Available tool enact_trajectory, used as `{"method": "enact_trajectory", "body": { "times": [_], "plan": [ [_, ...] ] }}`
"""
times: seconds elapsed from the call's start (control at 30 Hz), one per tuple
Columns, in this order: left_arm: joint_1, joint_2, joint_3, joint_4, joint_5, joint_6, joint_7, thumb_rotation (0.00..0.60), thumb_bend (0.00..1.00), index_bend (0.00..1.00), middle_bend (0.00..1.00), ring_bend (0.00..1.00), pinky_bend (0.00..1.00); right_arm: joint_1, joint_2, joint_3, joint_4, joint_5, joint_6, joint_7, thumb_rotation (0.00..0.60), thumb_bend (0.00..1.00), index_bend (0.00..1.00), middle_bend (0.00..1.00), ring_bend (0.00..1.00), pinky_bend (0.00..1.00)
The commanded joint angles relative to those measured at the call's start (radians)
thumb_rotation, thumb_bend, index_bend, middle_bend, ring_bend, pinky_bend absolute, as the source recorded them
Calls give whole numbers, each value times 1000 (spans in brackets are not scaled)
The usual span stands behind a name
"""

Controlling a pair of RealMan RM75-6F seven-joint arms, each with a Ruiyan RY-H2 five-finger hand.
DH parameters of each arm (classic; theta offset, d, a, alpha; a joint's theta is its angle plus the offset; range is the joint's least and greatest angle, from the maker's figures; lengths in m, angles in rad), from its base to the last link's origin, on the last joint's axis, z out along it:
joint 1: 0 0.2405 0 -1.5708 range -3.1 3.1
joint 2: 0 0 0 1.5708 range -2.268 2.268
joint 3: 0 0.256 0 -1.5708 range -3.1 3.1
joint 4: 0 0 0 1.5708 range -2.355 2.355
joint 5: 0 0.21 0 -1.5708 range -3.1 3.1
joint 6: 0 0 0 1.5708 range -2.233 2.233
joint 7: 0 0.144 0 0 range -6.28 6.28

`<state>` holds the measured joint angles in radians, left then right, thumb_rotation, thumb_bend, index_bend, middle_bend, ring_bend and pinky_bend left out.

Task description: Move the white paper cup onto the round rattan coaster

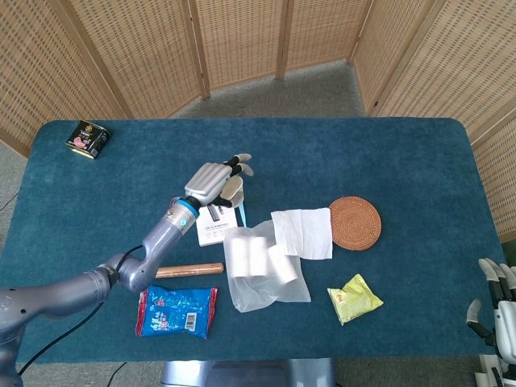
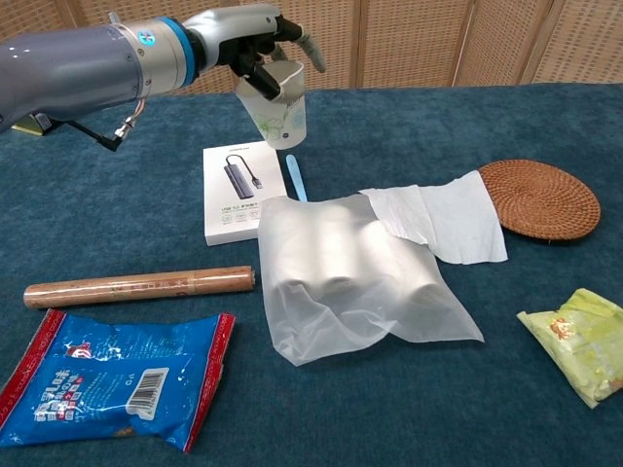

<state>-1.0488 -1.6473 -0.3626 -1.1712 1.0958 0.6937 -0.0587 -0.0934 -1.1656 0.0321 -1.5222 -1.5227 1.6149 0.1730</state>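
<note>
Cup [image 2: 275,110] of white paper is gripped by the left hand [image 2: 255,41] above the white box [image 2: 237,193], well apart from the rattan coaster [image 2: 538,198]; the right hand [image 1: 498,310] is seen at the frame's edge, its grasp undeterminable.

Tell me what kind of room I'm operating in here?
Probably a staged test or demo space, not a lived-in room: woven rattan screens fence in a table with a blue cloth strewn with unrelated items such as a snack bag and a boxed USB hub.
</note>
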Motion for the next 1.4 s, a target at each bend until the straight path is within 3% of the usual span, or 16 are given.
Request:
{"method": "enact_trajectory", "body": {
  "times": [0.03, 0.4, 0.97, 1.27, 1.4],
  "plan": [
    [-42, -31, -23, 39, -2, -15, -10, 600, 495, 283, 140, 316, 485, 0, 7, 0, -5, -9, 5, -2, 516, 748, 30, 0, 0, 0],
    [-194, -210, -70, 234, -10, -74, -79, 600, 492, 274, 143, 296, 465, -31, 54, -36, -81, -84, 66, -73, 514, 749, 31, 0, 0, 0],
    [-372, -488, -36, 655, 108, -123, -230, 600, 485, 255, 154, 264, 402, -80, 85, -61, -93, -111, 126, -63, 512, 748, 31, 0, 0, 0],
    [-424, -581, -13, 824, 155, -157, -368, 600, 478, 228, 137, 191, 324, -102, 80, -63, -80, -107, 149, -43, 515, 748, 30, 0, 0, 0],
    [-446, -593, -4, 861, 166, -200, -401, 600, 474, 93, 38, 43, 244, -113, 79, -64, -76, -102, 155, -35, 513, 749, 30, 0, 0, 0]
  ]
}}
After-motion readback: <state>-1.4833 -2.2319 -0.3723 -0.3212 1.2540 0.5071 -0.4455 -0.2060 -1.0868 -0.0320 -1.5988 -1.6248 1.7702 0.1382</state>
